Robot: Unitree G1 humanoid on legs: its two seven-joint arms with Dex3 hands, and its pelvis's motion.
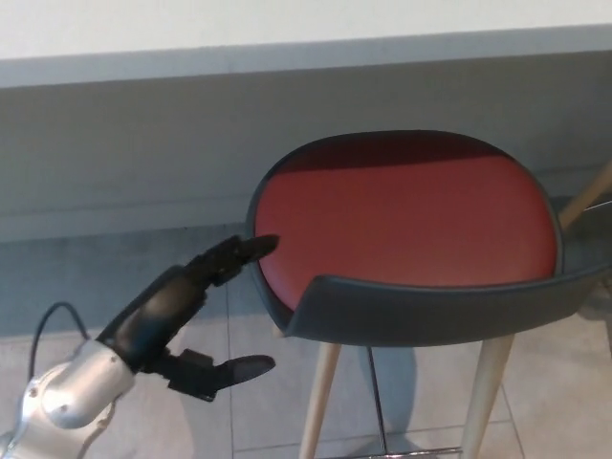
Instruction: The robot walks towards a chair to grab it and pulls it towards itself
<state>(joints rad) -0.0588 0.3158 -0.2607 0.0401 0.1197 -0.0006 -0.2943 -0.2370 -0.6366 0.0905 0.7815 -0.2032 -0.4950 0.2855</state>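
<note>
Chair [406, 239] with red seat and dark grey shell stands on the tiled floor [115, 316] beside the grey wall base, while the left hand [186, 320], fingers [239, 253] spread wide, reaches its left rim.

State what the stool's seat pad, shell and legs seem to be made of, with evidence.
Seat pad: red leather or vinyl, likely; smooth with a soft sheen. Shell: dark grey moulded plastic, probably; matte, one curved piece. Legs: pale wood, apparently; light tan and tapered.
</note>
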